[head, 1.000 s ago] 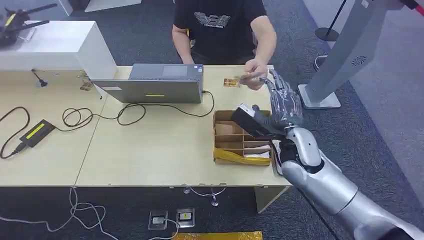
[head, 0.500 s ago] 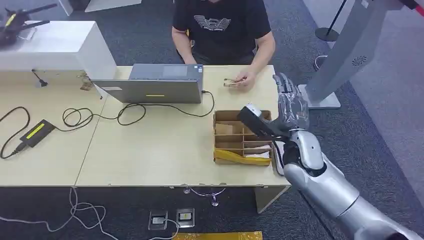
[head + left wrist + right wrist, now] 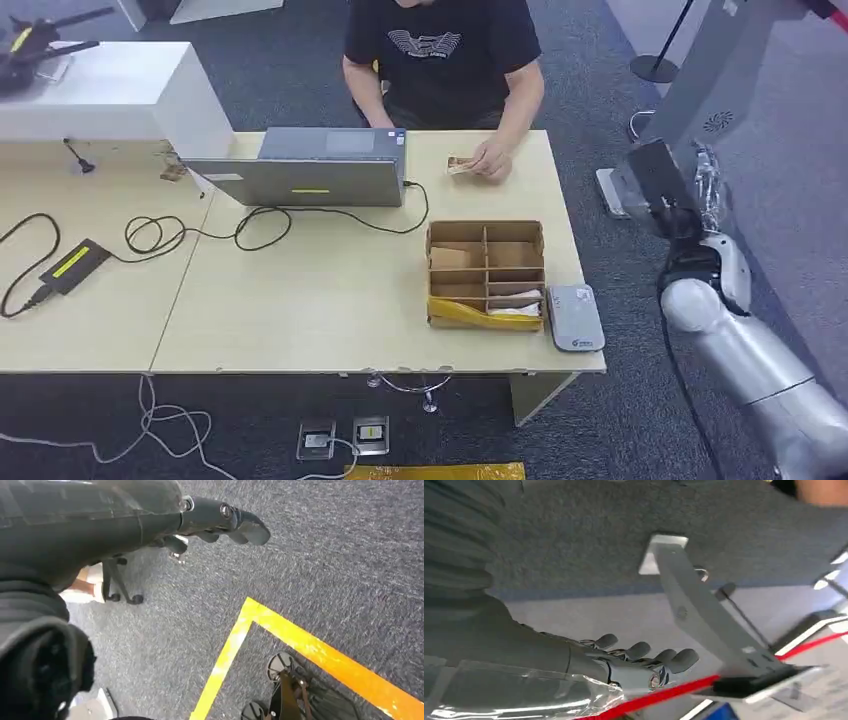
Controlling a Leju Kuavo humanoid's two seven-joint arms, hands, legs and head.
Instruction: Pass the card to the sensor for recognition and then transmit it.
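One small tan card now with person; right hand empty, fingers apart, swung off wooden surface; handover looks done.

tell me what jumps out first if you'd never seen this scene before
The silver right arm, its right hand raised off the table's right end beside a slanted grey kiosk stand. Then the person seated across the table, a hand on the card, and the divided cardboard box nearby.
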